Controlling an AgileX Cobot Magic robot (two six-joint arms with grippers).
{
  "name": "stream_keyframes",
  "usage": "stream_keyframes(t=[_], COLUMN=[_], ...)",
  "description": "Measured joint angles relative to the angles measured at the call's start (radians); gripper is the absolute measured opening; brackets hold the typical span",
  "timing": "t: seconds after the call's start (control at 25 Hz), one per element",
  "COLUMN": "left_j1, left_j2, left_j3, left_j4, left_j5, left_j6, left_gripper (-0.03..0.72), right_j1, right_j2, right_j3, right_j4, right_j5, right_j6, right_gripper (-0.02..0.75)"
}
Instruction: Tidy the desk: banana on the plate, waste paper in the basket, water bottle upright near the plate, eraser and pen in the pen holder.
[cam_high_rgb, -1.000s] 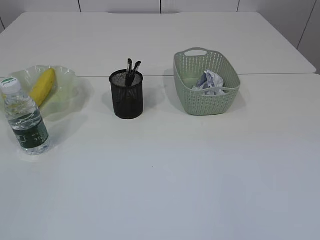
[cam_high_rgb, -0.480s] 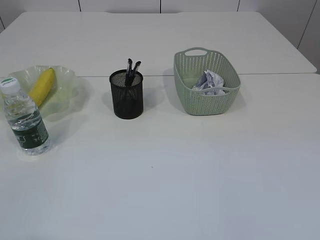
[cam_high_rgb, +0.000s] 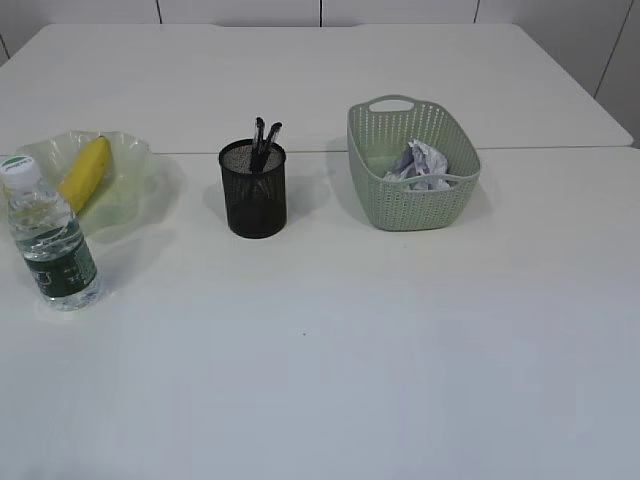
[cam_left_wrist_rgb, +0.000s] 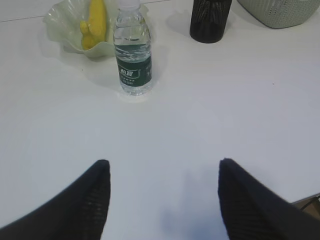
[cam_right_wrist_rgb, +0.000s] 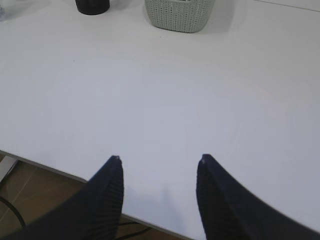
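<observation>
Bottle: clear ribbed plastic, upright beside the wavy plate
Banana: on plate
Holder: black mesh, pens inside
Basket: woven green, crumpled paper inside
Left claw: wide, empty
Right claw: apart, empty; visible only in wrist views

white table, seam across its top, pale wall panels behind

A yellow banana is seen on a pale, translucent green plate. The water bottle is clear, with a white cap and a dark green label printed in white. The pen holder is black mesh. The basket is sage green with a woven pattern, and white crumpled waste paper is seen inside. The bench is white.
</observation>
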Motion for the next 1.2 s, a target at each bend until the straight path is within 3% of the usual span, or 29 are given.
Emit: stream_keyframes(t=[0.32,0.48,0.64,0.88,1.2], left_j1=[0.0,0.019,0.112,0.277,0.363], left_j2=[0.0,0.0,0.0,0.0,0.0], left_j3=[0.0,0.0,0.0,0.0,0.0], left_j4=[0.0,0.0,0.0,0.0,0.0], left_j5=[-0.001,-0.001,-0.001,-0.001,-0.002], left_j6=[0.0,0.0,0.0,0.0,0.0], left_gripper=[0.487,0.487,0.487,0.486,0.452], right_j1=[-0.009,-0.1,-0.206,-0.222,-0.222], right_j2=[0.0,0.0,0.0,0.0,0.0], right_j3=[0.0,0.0,0.0,0.0,0.0], right_j4=[-0.002,-0.002,-0.004,-0.004,0.003], right_j5=[-0.001,-0.001,-0.002,-0.003,-0.005], right_j6=[-0.001,-0.001,-0.001,-0.001,-0.001], right_gripper=[0.356,0.356,0.356,0.356,0.356])
